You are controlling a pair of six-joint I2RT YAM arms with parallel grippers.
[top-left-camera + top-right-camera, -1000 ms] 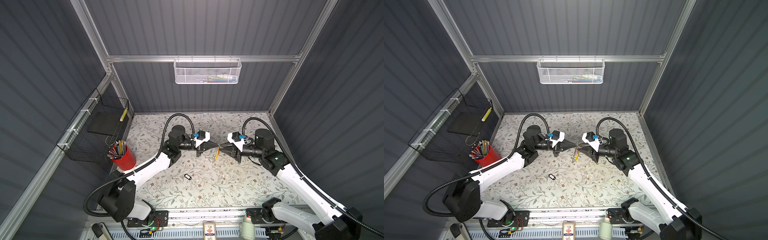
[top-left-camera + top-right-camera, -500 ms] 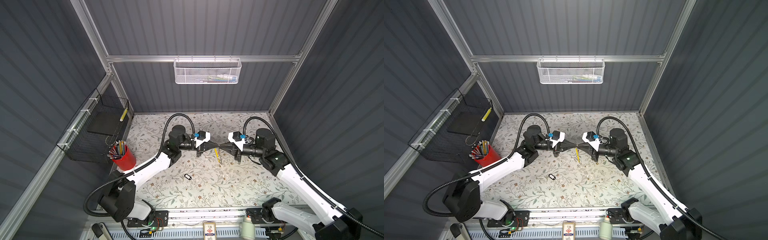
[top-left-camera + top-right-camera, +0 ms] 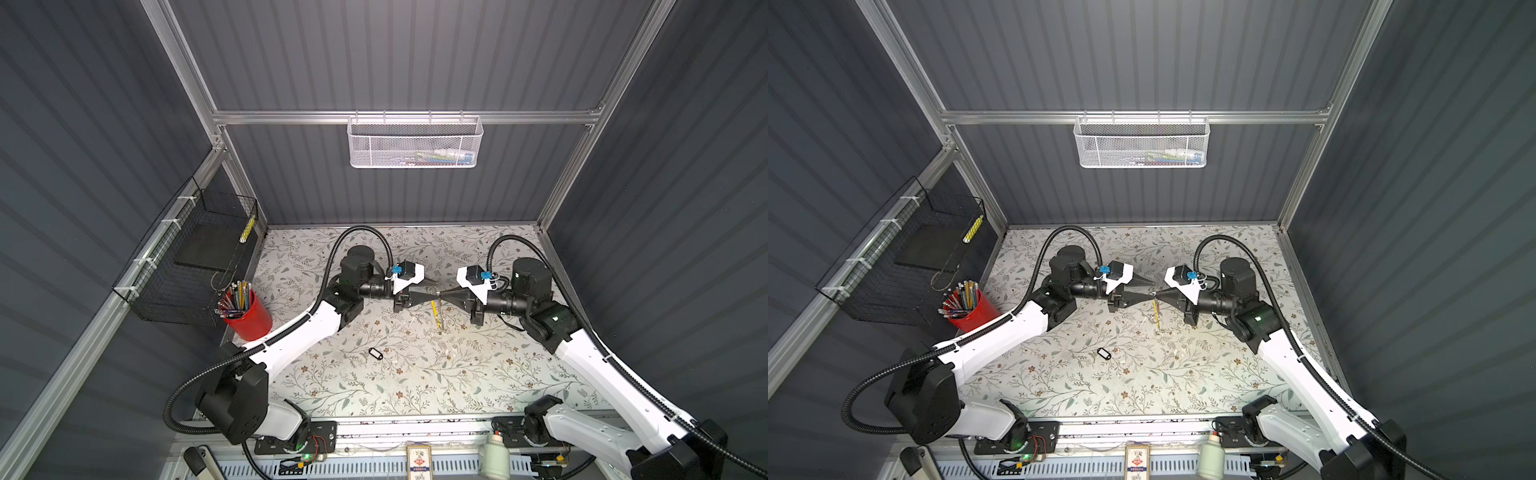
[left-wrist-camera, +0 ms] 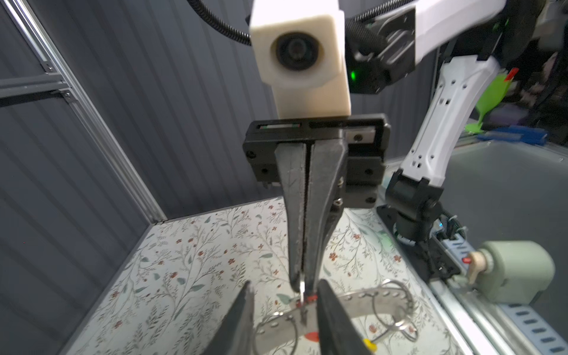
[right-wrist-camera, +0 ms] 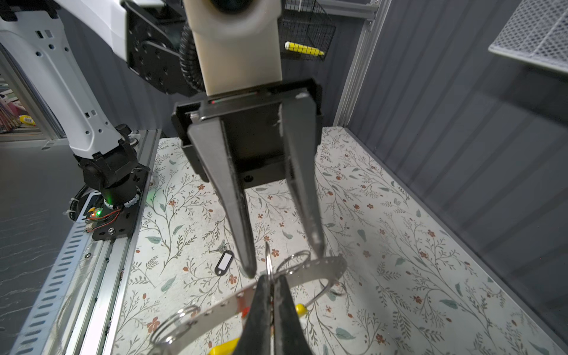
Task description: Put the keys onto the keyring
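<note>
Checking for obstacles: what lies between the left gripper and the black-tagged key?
Only bare table separates left gripper and black-tagged key, seen in both top views.

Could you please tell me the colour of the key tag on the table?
Black frame, white insert; the key tag shows best in the right wrist view.

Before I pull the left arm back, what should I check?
1. Right claw shut on the keyring: ok.
2. Left claw open: ok.
3. Left claw clear of the keyring: cannot tell; one fingertip looks close to the band.
4. Orange-red tag threaded on: cannot tell; only a red bit shows by the band.
5. Black tag key threaded on: not ok; it lies on the table.
</note>
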